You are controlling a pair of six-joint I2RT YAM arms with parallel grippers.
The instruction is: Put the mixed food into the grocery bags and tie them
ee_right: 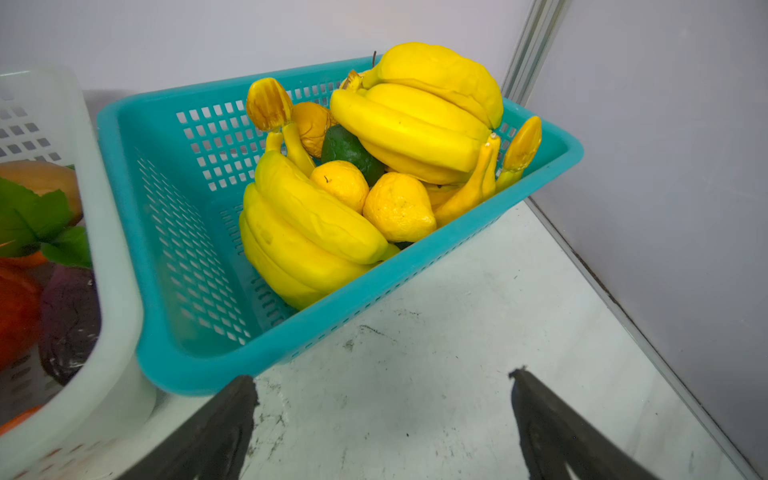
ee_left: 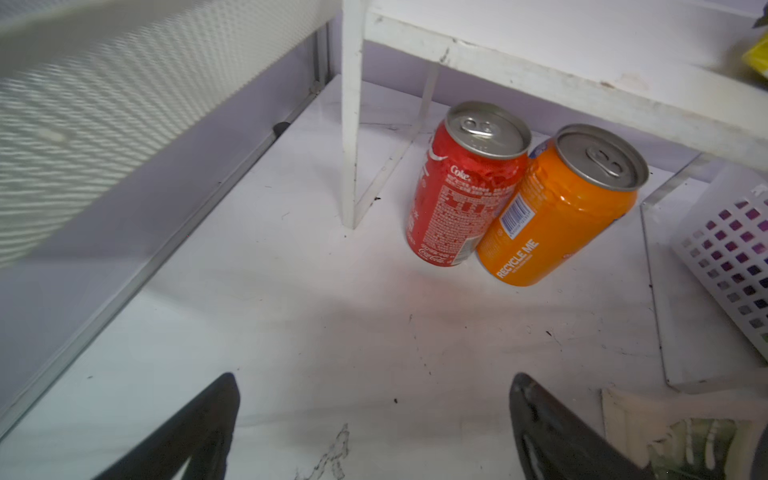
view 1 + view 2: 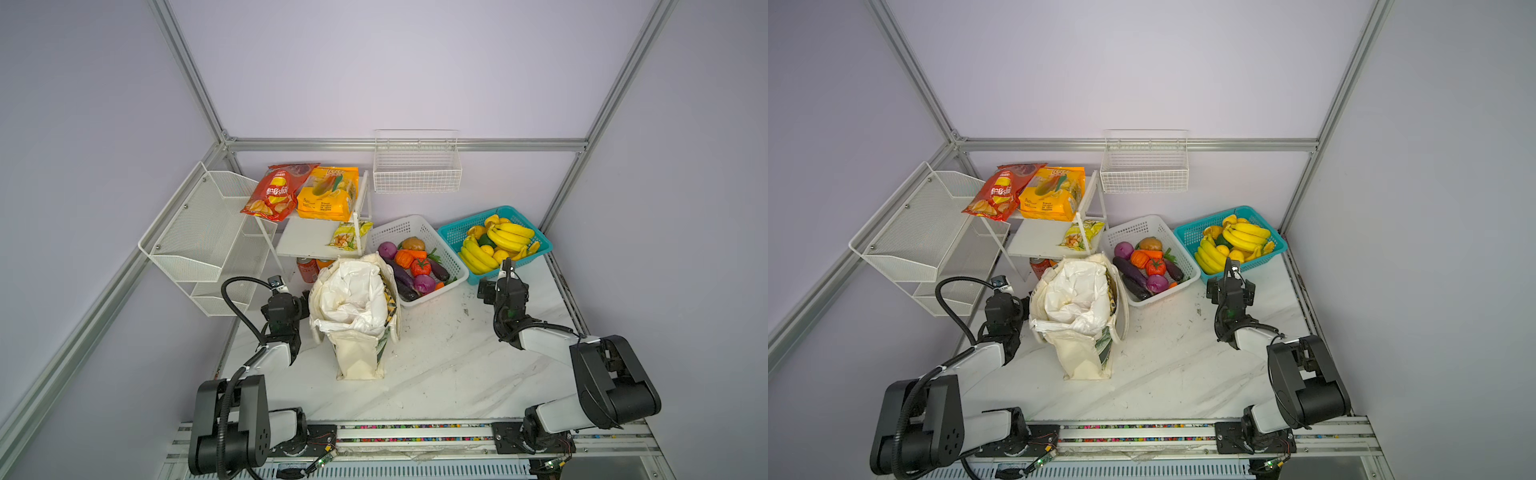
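Two tools stood wide and empty, so you were, I judge, at the fetching step: food to collect and no bag tied yet.

Your left tool [image 2: 374,386] hung low over the bench [image 2: 291,311], aimed under the shelf [image 2: 540,70]. The red can [image 2: 465,187] stood ahead of it, well apart from the fingers and a little toward the tote side of their midline. It was just beside the shelf leg and touching the orange can [image 2: 561,203]. Your next move there called for a forward reach centred on the red can alone. With the leg on one flank and the orange can against the other, there was little room for a finger, so a grasp high on the can might have served better.

In the middle, the tote [image 3: 357,357] stood open-mouthed with the carrier bag [image 3: 353,295] bunched inside. A black packet [image 3: 390,301] seemed tucked along its right wall, though it showed too small to be sure.

On the right, the lemons [image 1: 398,207] lay in the teal basket [image 1: 166,249], wedged among bananas [image 1: 316,224]. Your right tool [image 1: 384,378] hovered over bare bench just short of the basket's near wall, apart from the fruit. It needed to clear that wall and descend on one lemon.
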